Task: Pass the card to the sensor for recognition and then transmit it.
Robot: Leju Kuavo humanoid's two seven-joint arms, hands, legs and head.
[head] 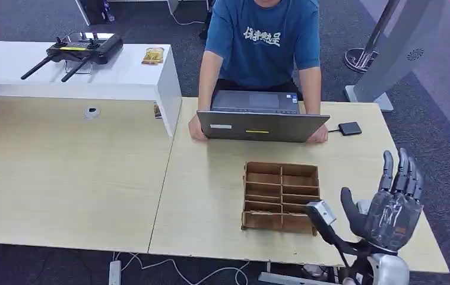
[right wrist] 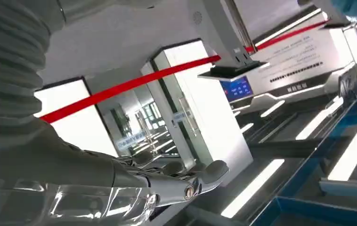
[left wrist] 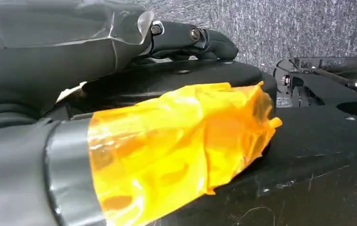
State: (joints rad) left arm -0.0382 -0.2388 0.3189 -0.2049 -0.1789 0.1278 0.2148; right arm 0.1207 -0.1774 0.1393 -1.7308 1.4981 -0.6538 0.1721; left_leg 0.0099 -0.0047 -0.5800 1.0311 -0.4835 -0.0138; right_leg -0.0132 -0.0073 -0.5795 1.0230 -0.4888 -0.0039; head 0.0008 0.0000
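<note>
My right hand (head: 392, 205) is raised over the table's near right corner, its fingers stretched upward and apart, holding nothing. In the right wrist view the same hand (right wrist: 134, 188) points its straight fingers (right wrist: 193, 181) up toward ceiling lights. A small black sensor pad (head: 349, 128) with a cable lies on the table right of the laptop (head: 262, 126). I cannot make out a card anywhere. My left hand (left wrist: 73, 56) hangs beside my dark body, its thumb (left wrist: 176, 141) wrapped in yellow tape, fingers extended and holding nothing.
A brown cardboard divider box (head: 281, 168) sits on the wooden table (head: 62, 172) just left of my right hand. A person (head: 262, 41) in a blue shirt holds the laptop's sides. A white counter (head: 62, 71) with a black remote controller (head: 80, 50) stands at the back left.
</note>
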